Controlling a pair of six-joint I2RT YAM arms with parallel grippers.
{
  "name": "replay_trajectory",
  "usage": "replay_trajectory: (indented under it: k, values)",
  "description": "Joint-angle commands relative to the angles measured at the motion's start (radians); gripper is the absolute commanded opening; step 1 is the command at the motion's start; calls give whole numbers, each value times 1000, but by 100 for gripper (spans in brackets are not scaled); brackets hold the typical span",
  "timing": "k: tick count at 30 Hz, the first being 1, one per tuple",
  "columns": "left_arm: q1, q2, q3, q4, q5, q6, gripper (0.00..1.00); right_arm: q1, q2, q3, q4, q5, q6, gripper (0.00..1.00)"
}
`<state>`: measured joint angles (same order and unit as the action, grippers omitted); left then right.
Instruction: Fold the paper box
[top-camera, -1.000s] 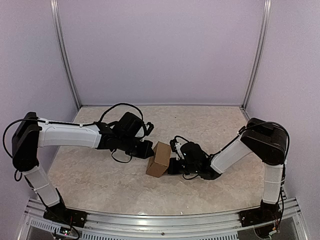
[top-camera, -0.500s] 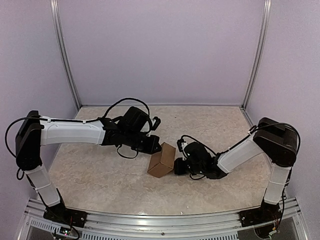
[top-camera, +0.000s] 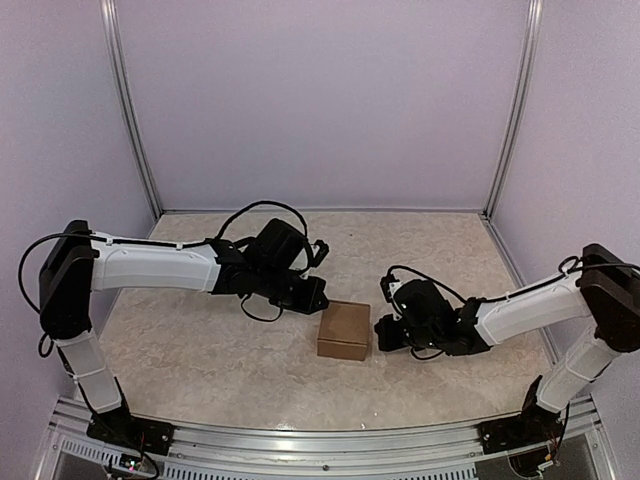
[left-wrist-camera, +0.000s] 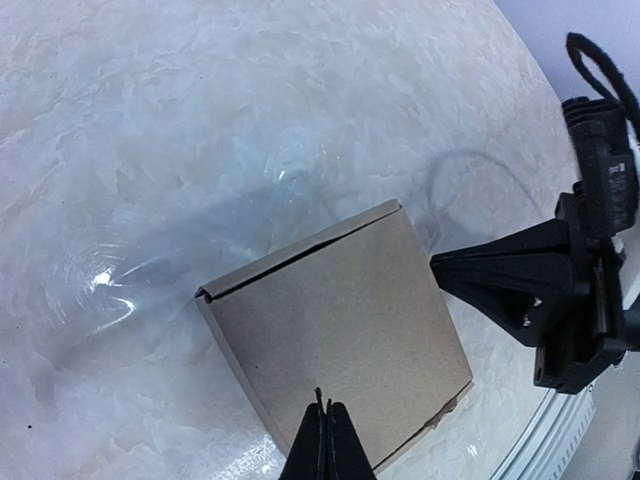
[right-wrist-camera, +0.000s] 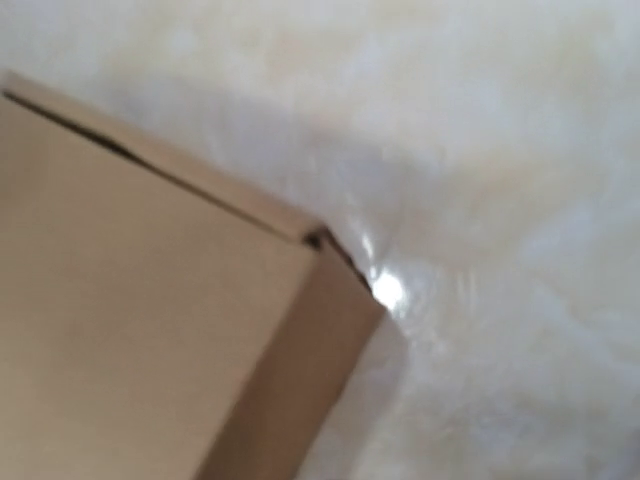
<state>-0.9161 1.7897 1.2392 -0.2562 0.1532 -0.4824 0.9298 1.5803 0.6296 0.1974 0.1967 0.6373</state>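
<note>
Your paper box has dropped from its tilt and now sits flat and closed, mid-tabletop; the folding looks done. The right gripper has backed just beside its right face, jaws together. The left gripper, jaws together too, hovers beyond. Matte brown cardboard with crisp edges, on glossy marbled stone.

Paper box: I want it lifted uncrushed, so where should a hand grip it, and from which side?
Probably from above, pinching two opposite side walls of the paper box. It sits closed on the table, top face level and walls upright, giving flat, parallel surfaces.
</note>
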Motion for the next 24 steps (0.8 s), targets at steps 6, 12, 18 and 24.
replay_trajectory:
  k: [6, 12, 18, 24]
  values:
    - [2, -90, -13, -63, -139, 56, 0, -2, -202, -20, -69, -15, -117, 0]
    - [4, -219, -68, -81, -303, 95, 6, 22, -277, -14, 5, -116, -171, 0]
    - [3, -365, -126, -104, -467, 140, 20, 108, -229, 49, 47, -144, -243, 0]
    - [6, -539, -204, -98, -598, 175, 44, 192, -112, 127, 95, -153, -276, 0]
